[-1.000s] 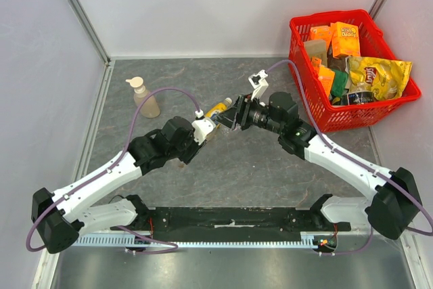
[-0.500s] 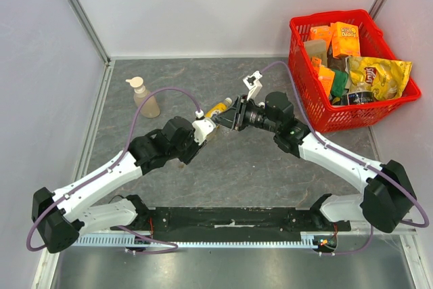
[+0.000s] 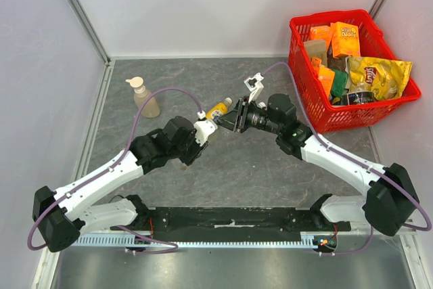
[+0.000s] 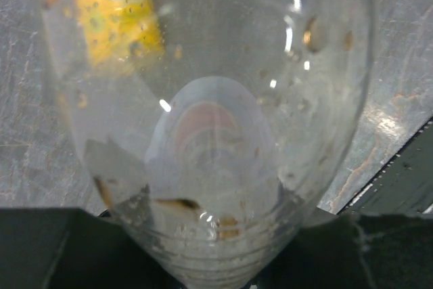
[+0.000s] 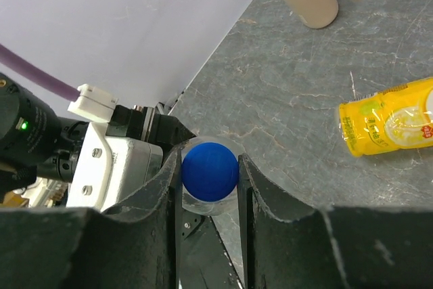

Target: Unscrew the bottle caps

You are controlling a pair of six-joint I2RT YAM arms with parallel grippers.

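The right pincer [image 5: 209, 164] has its two dark fingers closed against either side of a round blue cap [image 5: 210, 171], touching it on both flanks. The cap sits on a clear bottle [image 4: 223, 133] that runs away from this pincer into the left pincer [image 3: 210, 126]. The left pincer is clamped shut on the bottle's body and holds it above the table, neck pointing at the right pincer.

The likely trouble is slip. The cap is smooth and gripped only at two narrow spots, so the fingers may skid round it instead of turning it. The thin, droplet-speckled bottle wall could also twist or buckle in the left pincer's hold. Once loose, the cap could drop and roll.

Below both pincers lies a grey stone-patterned table [image 3: 270, 167], enclosed by plain white walls [image 3: 203, 5]. A yellow juice bottle [image 5: 389, 116] lies on its side just beyond the pincers. A beige soap dispenser [image 3: 144, 98] stands farther beyond the left pincer, and a red basket [image 3: 295, 44] of groceries sits behind the right pincer.
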